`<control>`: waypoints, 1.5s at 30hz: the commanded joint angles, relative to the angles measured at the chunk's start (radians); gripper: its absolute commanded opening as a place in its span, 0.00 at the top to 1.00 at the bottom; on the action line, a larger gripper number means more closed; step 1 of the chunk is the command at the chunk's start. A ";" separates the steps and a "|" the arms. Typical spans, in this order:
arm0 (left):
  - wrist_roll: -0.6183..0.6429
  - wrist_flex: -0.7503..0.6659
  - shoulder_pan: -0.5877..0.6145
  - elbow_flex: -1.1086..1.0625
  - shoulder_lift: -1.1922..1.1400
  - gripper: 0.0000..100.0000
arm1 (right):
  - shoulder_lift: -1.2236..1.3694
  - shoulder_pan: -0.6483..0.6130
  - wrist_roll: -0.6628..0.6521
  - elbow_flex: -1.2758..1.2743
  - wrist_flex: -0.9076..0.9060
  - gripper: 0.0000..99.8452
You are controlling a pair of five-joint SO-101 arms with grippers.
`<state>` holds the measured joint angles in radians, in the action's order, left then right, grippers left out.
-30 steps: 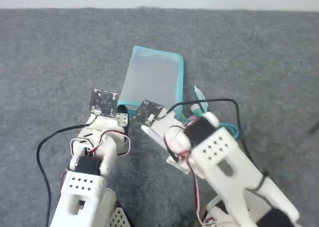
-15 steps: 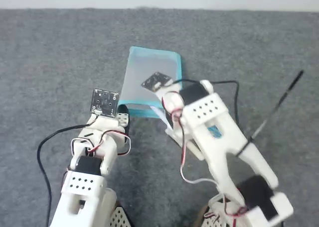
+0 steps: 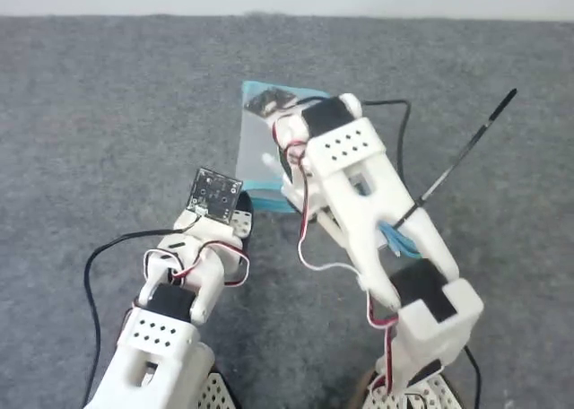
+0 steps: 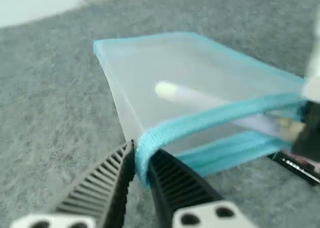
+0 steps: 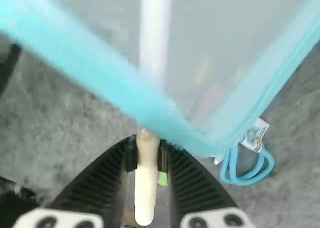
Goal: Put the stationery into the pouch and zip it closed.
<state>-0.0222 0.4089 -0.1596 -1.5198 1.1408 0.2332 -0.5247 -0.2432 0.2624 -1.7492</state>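
Note:
A translucent pouch with turquoise edging lies on the grey carpet; it also shows as the pouch and the pouch. My left gripper is shut on the pouch's turquoise rim at a corner of the mouth. My right gripper is shut on a white pen. The pen's front part lies inside the pouch, seen through the wall as the pen. In the high view the right arm reaches over the pouch and the left arm's wrist sits at the pouch's near corner.
A turquoise cord loop with a small tag hangs at the pouch's corner. A thin black rod sticks up beside the right arm. Grey carpet spreads around, with a pale wall at the far edge.
The right arm has swung from the pouch's near right side forward over it, carrying the pen into the mouth. The left arm shifted slightly right, still at the pouch's near corner.

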 commanded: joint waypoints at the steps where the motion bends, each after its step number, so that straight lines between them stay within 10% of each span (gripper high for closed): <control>1: -0.014 -0.035 -0.017 0.015 -0.011 0.99 | 0.013 0.024 0.029 0.095 -0.044 0.99; 12: -0.014 -0.037 -0.009 0.015 -0.011 0.99 | 0.035 0.027 0.075 0.166 -0.044 0.74; 22: -0.009 -0.038 0.023 0.018 -0.011 0.99 | -0.171 0.027 0.028 0.158 -0.042 0.74; 45: 0.092 -0.038 0.339 0.081 -0.011 0.99 | -0.588 0.348 -0.147 -0.902 0.460 0.74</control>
<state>0.0545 0.4058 0.1718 -1.5213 1.1408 -0.3805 -0.2087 -0.3751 -0.6398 -1.3594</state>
